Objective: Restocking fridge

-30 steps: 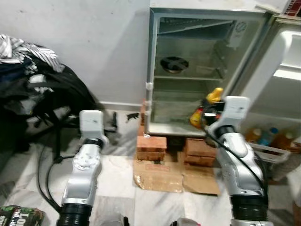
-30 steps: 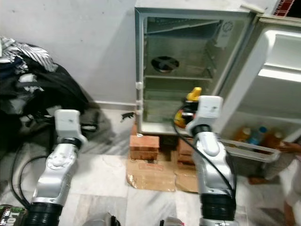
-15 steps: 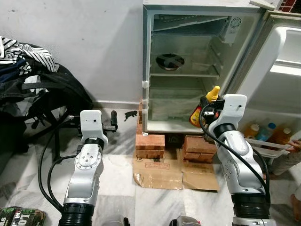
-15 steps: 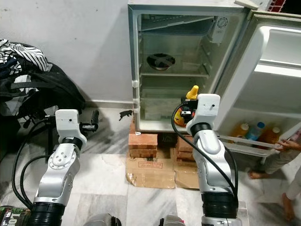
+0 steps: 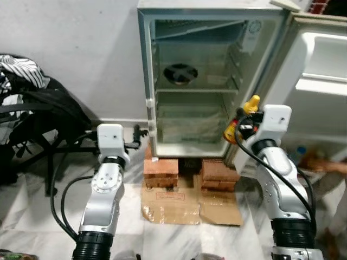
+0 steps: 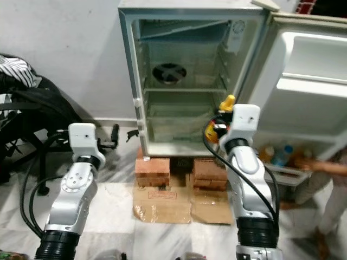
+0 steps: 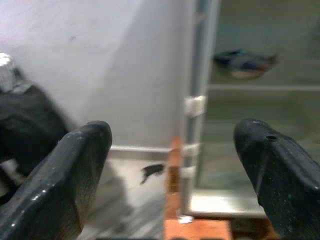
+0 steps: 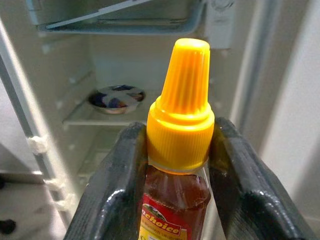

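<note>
You face the open fridge (image 5: 190, 81) raised on bricks (image 5: 161, 167), its door (image 5: 320, 81) swung to your right. Your right gripper (image 8: 172, 165) is clamped on the yellow-capped bottle (image 8: 180, 125), held upright just outside the lower shelf, so you're mid-carry; next, carry it right, toward the door's shelves. Your left gripper (image 7: 170, 175) hangs spread, empty. Since earlier, the camera has shifted and the bottle sits higher.
</note>
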